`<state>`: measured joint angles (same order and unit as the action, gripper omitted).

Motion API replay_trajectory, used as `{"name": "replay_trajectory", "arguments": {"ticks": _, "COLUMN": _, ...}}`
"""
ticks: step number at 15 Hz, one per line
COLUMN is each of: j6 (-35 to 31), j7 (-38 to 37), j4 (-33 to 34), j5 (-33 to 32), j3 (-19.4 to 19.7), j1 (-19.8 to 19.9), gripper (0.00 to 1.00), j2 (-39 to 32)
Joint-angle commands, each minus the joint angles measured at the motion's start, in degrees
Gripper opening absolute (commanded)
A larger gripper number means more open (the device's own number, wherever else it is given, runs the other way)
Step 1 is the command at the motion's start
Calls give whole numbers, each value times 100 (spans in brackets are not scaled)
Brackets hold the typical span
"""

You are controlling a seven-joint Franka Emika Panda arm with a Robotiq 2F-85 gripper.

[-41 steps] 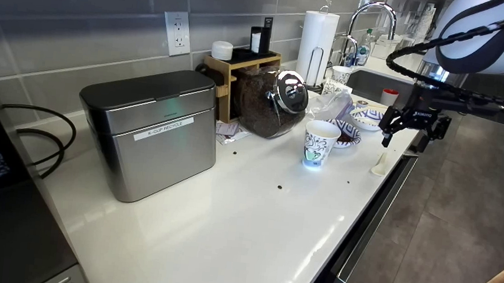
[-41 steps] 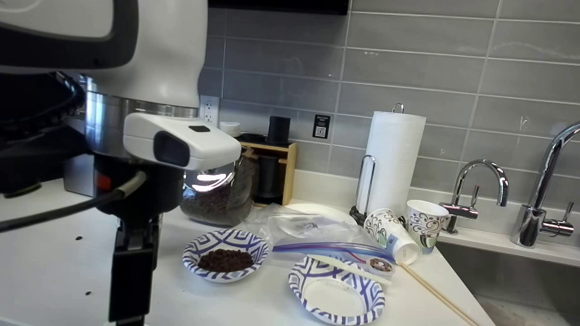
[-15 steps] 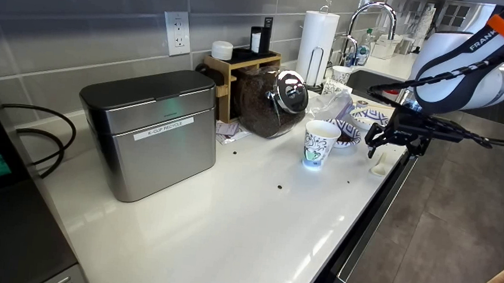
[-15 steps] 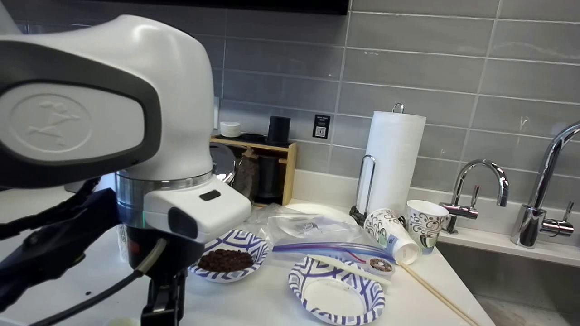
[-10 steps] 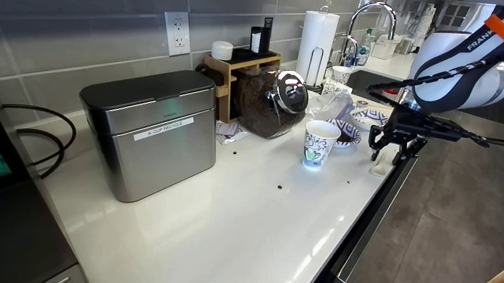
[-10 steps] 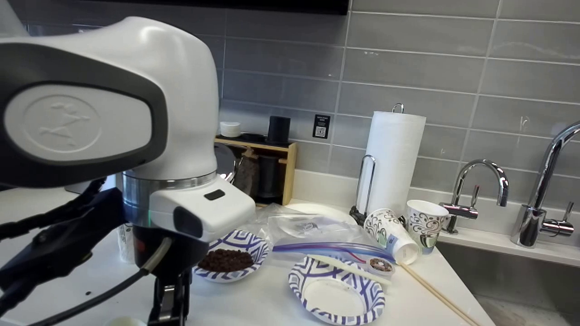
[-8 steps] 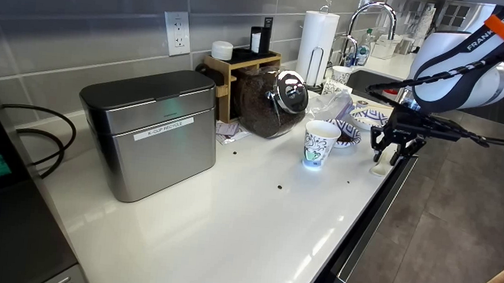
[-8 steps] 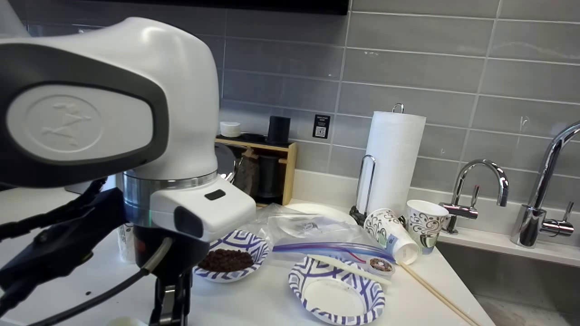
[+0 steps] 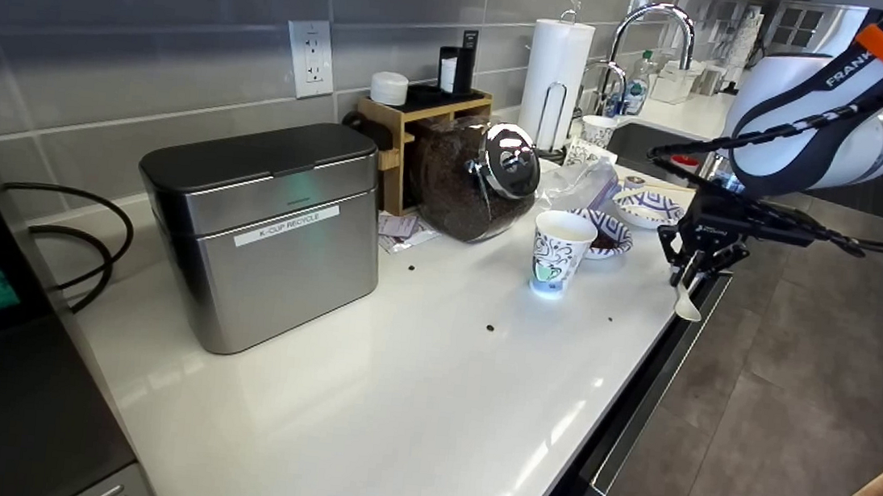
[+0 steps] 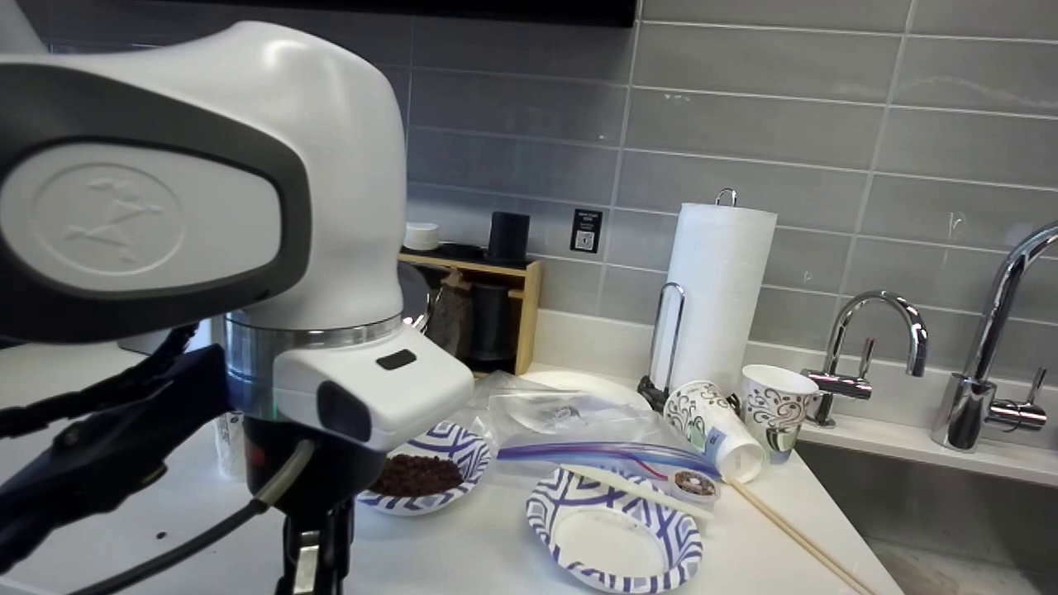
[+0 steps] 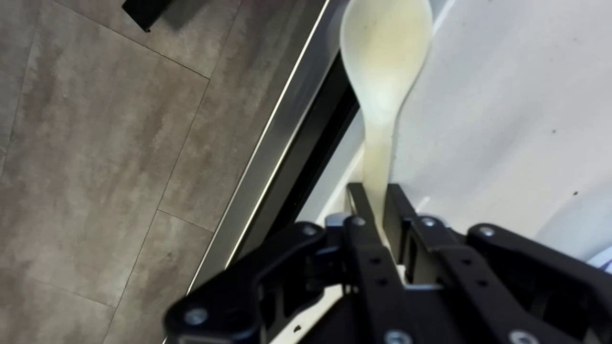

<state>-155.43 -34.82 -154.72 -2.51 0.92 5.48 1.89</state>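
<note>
Pale spoon (image 11: 380, 105) pinched over the edge of the counter (image 9: 393, 413)

The spoon is gripped by its handle between the fingers (image 11: 400, 208), which are drawn nearly together with only that thin handle caught between them. In the wrist view, its rounded end is pointed away from the fingers and is seen across the counter's edge, near the metal trim (image 11: 272, 148) of the front. In an exterior view it is tilted, rounded end lowest; whether the counter is touched cannot be told.

A patterned cup (image 9: 558, 255) is stood upright near the fingers, and by it is set a paper bowl (image 10: 467, 453) of dark brown bits (image 10: 417, 475). Across the rim of a second bowl (image 10: 613, 541) a pale utensil (image 10: 636, 490) is laid. Beside these are placed a clear plastic bag (image 10: 570, 421), a small tub (image 10: 694, 487) and chopsticks (image 10: 798, 537). By the paper towel roll (image 10: 712, 289), an upright cup (image 10: 777, 405) and a tipped cup (image 10: 707, 426) are seen. Farther along, a glass jar (image 9: 455, 193) is tilted beside a metal bin (image 9: 293, 274).
</note>
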Motion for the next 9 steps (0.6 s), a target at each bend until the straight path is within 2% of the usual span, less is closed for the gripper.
{"name": "replay_trajectory", "arguments": {"ticks": 1, "j6": -45, "j7": -256, "j4": 106, "j5": 1, "j3": 36, "j1": -53, "gripper": 3, "j2": -203}}
{"name": "replay_trajectory", "arguments": {"ticks": 4, "j6": 327, "j7": 233, "j4": 156, "j5": 820, "j3": 58, "j1": -123, "gripper": 3, "j2": -39}}
{"name": "replay_trajectory", "arguments": {"ticks": 6, "j6": 824, "j7": 350, "j4": 274, "j5": 1189, "j3": 103, "j1": -88, "gripper": 3, "j2": 121}}
{"name": "replay_trajectory", "arguments": {"ticks": 9, "j6": 1429, "j7": 204, "j4": 487, "j5": 1163, "j3": 178, "j1": 0, "gripper": 3, "j2": 309}}
